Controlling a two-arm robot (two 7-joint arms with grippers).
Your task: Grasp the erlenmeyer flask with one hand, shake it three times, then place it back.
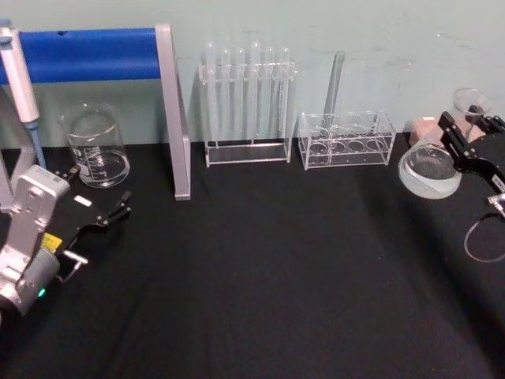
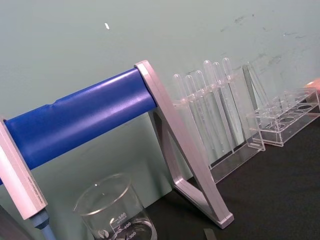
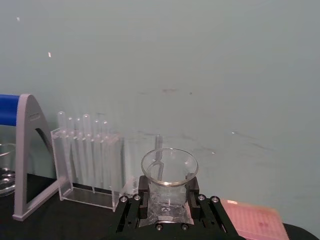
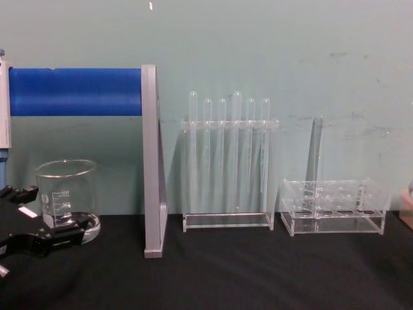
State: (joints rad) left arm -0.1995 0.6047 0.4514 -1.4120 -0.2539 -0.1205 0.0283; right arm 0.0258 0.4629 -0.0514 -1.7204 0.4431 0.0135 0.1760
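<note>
Clamping clear conical erlenmeyer flask [image 1: 430, 175]: black right hand [image 1: 456, 142]

Head looks down over table [image 1: 276, 276]; chest level, side-on; wrists close, facing wall [image 3: 200, 75]. All share tube rack [image 1: 246, 73].

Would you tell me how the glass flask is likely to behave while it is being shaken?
The flask is clear glass, so probably fragile and slippery in the right tool. It holds some liquid, so likely to slosh.
</note>
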